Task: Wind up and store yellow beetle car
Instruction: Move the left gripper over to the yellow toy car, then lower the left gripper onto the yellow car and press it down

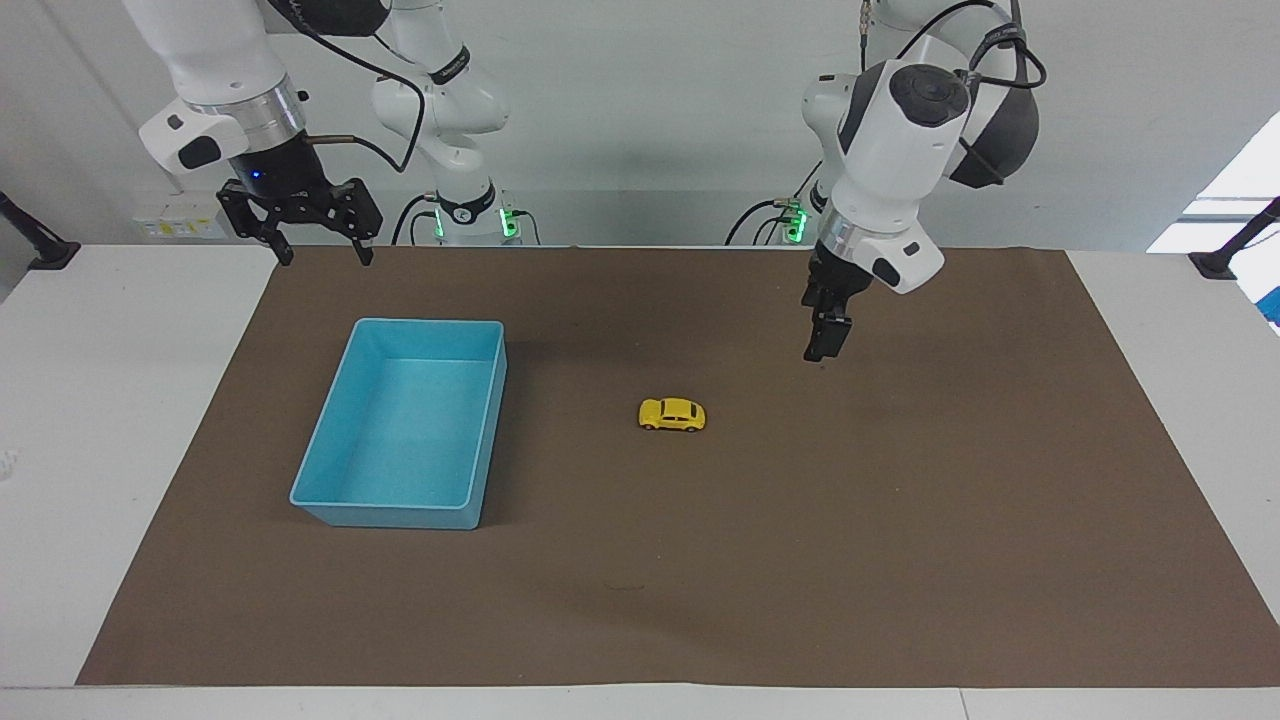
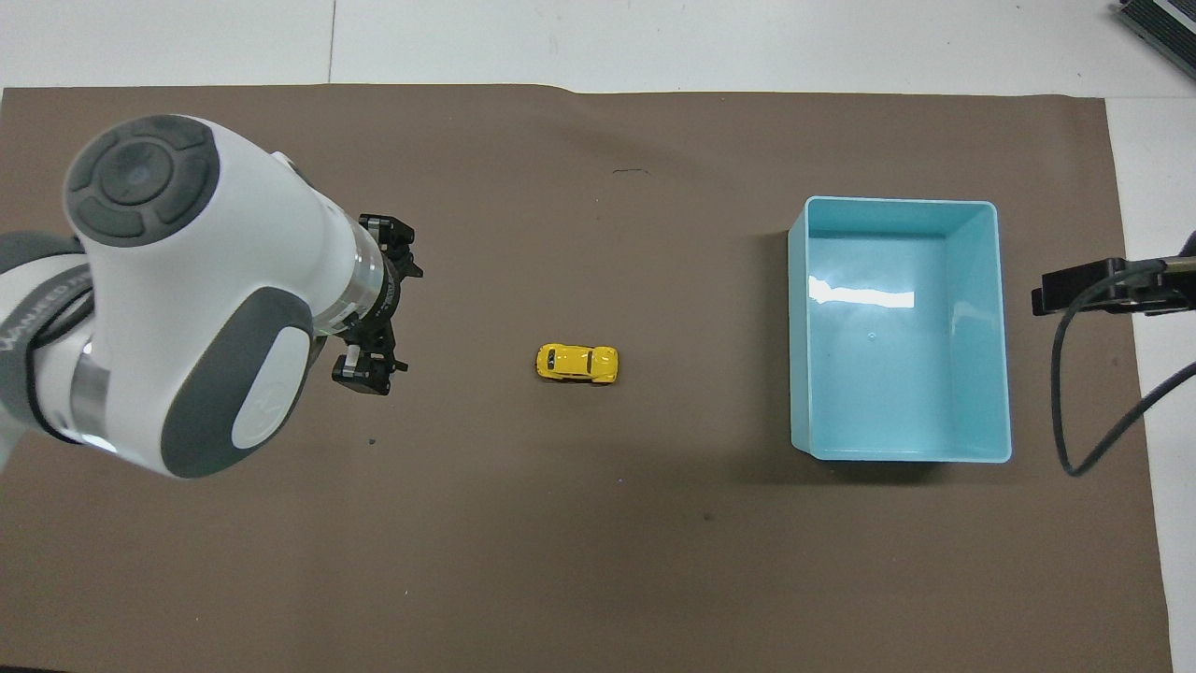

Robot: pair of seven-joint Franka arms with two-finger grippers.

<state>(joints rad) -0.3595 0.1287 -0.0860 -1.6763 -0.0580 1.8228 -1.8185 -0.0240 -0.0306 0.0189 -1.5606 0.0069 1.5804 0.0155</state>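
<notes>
Since the yellow car (image 1: 672,414) stands untouched on the brown mat (image 1: 900,520), between the blue bin (image 1: 345,515) and the left gripper (image 1: 826,340), neither winding nor storing is done. The left gripper hangs over the mat near the car, jaws apart and empty. The right gripper (image 1: 318,250) waits, open and empty, above the mat's edge by the bin.

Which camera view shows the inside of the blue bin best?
The overhead view: it looks straight down into the blue bin, showing its whole floor, bare except for glare. The facing view shows the bin slantwise, its floor also visible but foreshortened.
</notes>
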